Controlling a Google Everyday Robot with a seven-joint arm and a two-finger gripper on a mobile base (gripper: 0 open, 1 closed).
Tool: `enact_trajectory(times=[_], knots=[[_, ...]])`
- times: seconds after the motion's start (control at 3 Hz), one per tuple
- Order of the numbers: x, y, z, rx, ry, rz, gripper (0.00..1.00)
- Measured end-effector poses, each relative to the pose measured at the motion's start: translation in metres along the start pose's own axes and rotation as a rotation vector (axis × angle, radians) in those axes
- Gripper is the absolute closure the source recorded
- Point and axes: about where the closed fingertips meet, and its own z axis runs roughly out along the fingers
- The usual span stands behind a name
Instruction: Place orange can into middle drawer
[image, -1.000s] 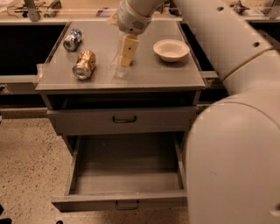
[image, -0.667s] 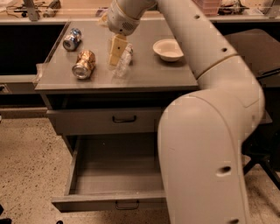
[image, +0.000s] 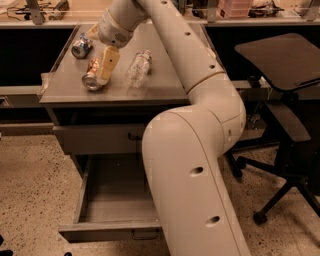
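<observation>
The orange can (image: 91, 76) lies on its side on the grey cabinet top (image: 65, 87), silver end towards me. My gripper (image: 106, 67) hangs over the can's right side, its cream fingers (image: 108, 63) pointing down beside and partly in front of the can. The middle drawer (image: 112, 197) is pulled open at the bottom of the cabinet, and my arm covers its right part.
A blue-and-silver can (image: 80, 45) lies at the back left of the top. A clear plastic bottle (image: 138, 68) lies right of the gripper. The grey drawer (image: 95, 138) above the open one is closed. A black office chair (image: 280, 100) stands at the right.
My gripper has moved left from over the clear bottle to the orange can. The arm now fills the middle of the view and hides the white bowl.
</observation>
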Motion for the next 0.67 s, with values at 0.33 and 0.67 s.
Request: enact_trajectory(times=[0.33, 0.67], knots=[[0.005, -0.005, 0.019, -0.016, -0.013, 0.082, 0.0], [0.017, -0.01, 0.028, -0.01, -0.011, 0.18, 0.0]])
